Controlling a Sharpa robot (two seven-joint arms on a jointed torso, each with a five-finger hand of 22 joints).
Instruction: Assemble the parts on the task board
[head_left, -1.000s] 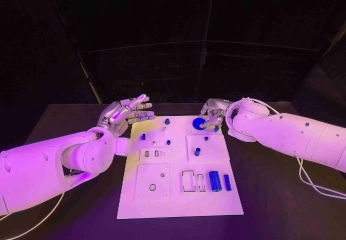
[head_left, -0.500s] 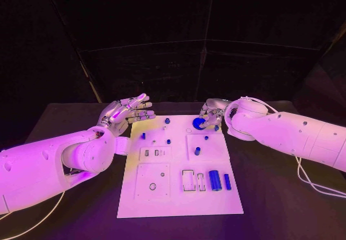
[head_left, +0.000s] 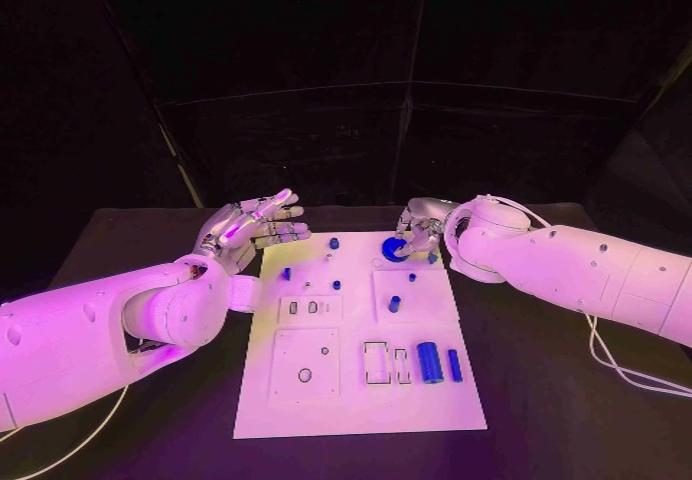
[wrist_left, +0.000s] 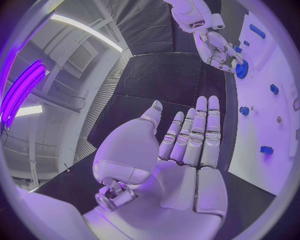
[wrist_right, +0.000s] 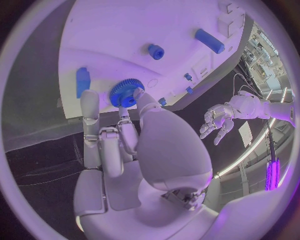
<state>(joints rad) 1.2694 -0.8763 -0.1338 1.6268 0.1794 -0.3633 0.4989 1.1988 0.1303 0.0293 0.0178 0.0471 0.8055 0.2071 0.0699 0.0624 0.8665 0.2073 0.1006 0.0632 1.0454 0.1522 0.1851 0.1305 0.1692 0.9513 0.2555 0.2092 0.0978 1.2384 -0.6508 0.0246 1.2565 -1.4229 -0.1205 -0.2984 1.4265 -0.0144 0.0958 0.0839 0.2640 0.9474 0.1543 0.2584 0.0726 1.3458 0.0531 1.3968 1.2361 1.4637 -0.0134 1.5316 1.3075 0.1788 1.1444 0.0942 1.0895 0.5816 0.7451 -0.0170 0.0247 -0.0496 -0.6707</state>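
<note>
**Gear just gripped at the board's far edge**

At the far edge of the task board (head_left: 361, 340), the right hand (head_left: 420, 226) has its fingers (wrist_right: 89, 107) clamped on the blue gear (head_left: 395, 247). Lower it squarely and release only once seated. The left hand (head_left: 253, 228) hovers off the board's far left corner, fingers apart.

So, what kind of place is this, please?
Probably a robotics lab test cell: a black table carries a white task board with blue parts, dark curtains hang behind, and the right hand holds a blue gear.
</note>
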